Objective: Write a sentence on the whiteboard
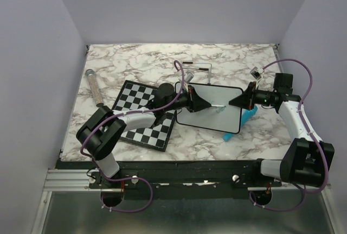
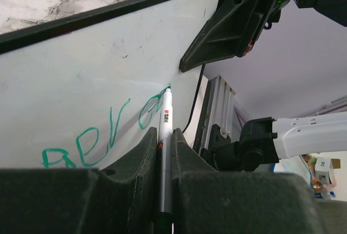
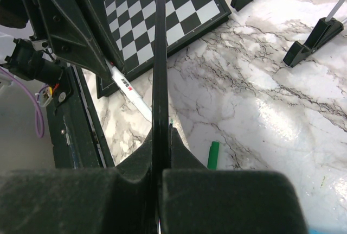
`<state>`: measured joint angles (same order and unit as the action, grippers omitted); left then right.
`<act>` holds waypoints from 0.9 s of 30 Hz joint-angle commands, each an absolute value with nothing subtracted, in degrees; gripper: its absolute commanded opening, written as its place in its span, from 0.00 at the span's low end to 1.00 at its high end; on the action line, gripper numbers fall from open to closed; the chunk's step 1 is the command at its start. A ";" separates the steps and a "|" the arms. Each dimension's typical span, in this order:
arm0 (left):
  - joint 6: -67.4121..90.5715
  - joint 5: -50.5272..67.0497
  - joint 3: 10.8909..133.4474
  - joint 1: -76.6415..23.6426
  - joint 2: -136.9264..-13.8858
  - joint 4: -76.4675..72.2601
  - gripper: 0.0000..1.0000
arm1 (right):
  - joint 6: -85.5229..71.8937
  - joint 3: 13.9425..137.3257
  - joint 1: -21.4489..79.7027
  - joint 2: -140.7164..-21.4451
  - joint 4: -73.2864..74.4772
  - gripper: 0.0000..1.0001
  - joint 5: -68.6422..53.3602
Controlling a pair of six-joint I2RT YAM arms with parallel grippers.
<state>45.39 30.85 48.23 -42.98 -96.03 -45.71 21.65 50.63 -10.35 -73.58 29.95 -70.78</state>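
Note:
The whiteboard (image 1: 209,112) is lifted and tilted over the table. My right gripper (image 1: 237,101) is shut on its right edge; in the right wrist view the whiteboard (image 3: 159,55) runs edge-on between the jaws of that gripper (image 3: 161,133). My left gripper (image 1: 209,105) is shut on a white marker (image 2: 165,131) whose tip touches the whiteboard (image 2: 81,65). The sentence (image 2: 103,136) shows as one line of teal-green letters, roughly "Revo", ending at the marker tip. The marker also shows in the right wrist view (image 3: 130,93).
The chessboard (image 1: 143,114) lies left of the whiteboard, under my left arm. A green marker cap (image 3: 213,155) lies on the marble. A teal object (image 1: 246,117) sits under the board's right end. A silver wire stand (image 1: 195,68) is behind, and a clear tube (image 1: 95,87) at far left.

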 commanded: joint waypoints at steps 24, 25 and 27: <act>42.98 32.52 49.13 -44.73 -98.61 -40.08 0.00 | 24.00 51.77 -10.20 -72.33 31.38 0.00 -69.34; 43.07 32.52 49.30 -45.00 -98.96 -40.25 0.00 | 23.99 51.68 -10.20 -72.33 31.38 0.00 -69.26; 43.76 32.52 49.92 -45.44 -99.58 -41.04 0.00 | 23.99 51.68 -10.11 -72.25 31.38 0.01 -69.26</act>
